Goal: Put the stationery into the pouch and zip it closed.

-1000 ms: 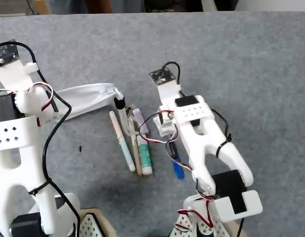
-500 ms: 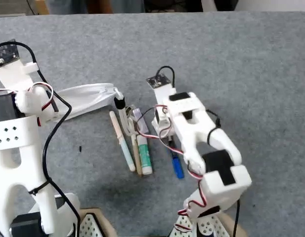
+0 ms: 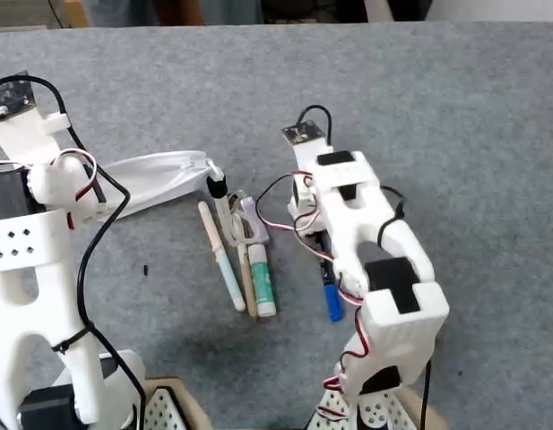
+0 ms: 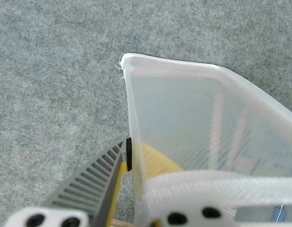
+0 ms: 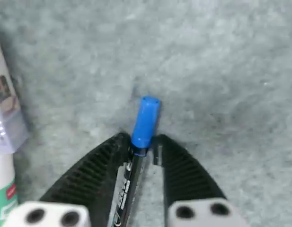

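Mesh pouch [image 4: 183, 113] edge in left claw [image 4: 132, 158]; pen [image 5: 145, 119] in right claw [image 5: 142, 142].

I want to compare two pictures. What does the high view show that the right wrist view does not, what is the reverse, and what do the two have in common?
The high view adds the white pouch and, near its mouth, the light blue pen and the pencil lying side by side. The right wrist view adds a close look at the right claw, its fingers pressed on either side of the blue-capped pen. Both share that pen, the green and white marker and the grey table.
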Controlling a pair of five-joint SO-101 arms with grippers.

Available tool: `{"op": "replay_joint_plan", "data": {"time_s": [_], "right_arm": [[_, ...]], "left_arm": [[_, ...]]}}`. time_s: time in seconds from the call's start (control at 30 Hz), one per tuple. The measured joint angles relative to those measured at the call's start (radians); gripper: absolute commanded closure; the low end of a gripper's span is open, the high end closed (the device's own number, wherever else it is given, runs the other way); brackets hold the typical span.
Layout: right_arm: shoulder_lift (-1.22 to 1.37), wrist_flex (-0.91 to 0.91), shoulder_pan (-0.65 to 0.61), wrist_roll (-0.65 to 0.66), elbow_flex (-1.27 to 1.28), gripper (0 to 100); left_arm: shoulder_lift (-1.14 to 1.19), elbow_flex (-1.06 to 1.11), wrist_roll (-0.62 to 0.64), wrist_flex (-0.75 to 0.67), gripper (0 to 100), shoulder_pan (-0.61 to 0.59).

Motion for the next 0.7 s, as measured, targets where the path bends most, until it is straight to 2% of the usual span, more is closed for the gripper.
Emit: {"op": "replay_joint_plan", "data": {"time_s": [0.4,0.7], "right_arm": [[-0.018,0.061,-0.017,0.002,-0.084,98.6],[-0.353,0.097,-0.028,-0.005,-0.190,98.6]], "left_arm": [[0.000,0.000,0.000,0.000,97,0.000],[-0.002,0.032,0.000,0.000,97,0.000]]}}
